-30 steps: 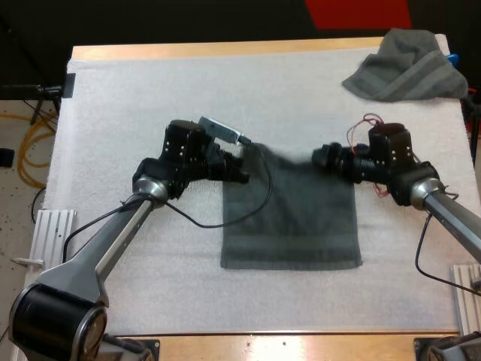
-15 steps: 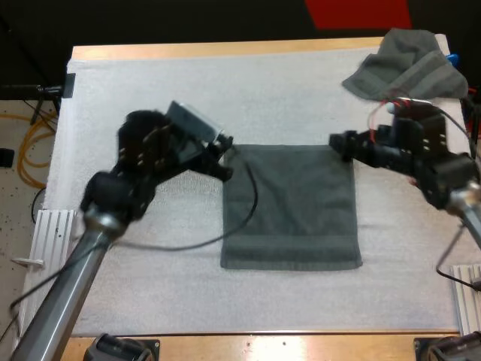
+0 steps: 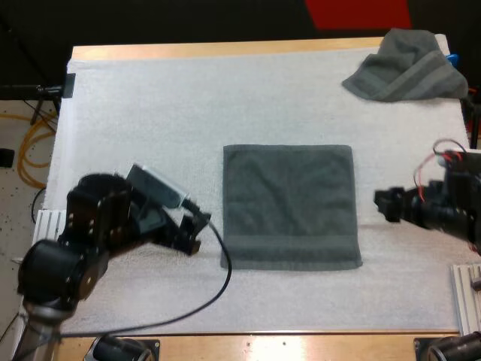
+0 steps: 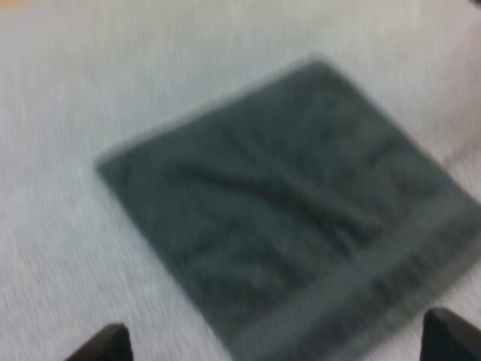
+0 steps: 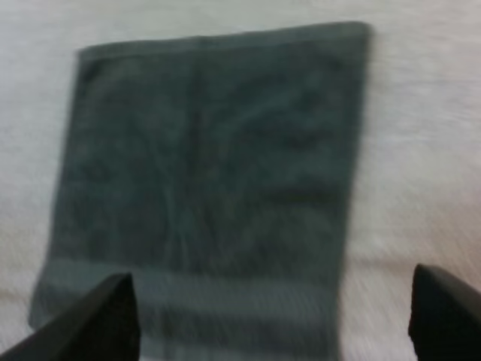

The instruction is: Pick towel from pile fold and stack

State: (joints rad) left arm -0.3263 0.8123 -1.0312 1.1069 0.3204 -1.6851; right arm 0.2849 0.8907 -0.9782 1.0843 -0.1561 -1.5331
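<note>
Nearest the arms' side, the left gripper hangs high over the bare mat, just beside the near left corner of the flat towel and not touching it. In the left wrist view its fingers stand wide apart with nothing between them, so the hand is released. The right gripper sits across from it, off the towel's right edge and pointing in towards it. Its fingers are likewise spread and clear of the cloth. The two hands flank the towel rather than hold it, which suggests they are lined up to take its edges or corners for a fold. The flat towel lies squared and smooth in the middle of the mat, its woven band along the near edge. That layout gives both hands free edges to reach. No bin or tray is in use here. The mat alone carries the work, and it bears two towels, well apart. Farthest off, at the far right corner of the mat by the table edge, the crumpled towel sits heaped. It is probably the pile waiting its turn, and no folded stack has been started yet.
</note>
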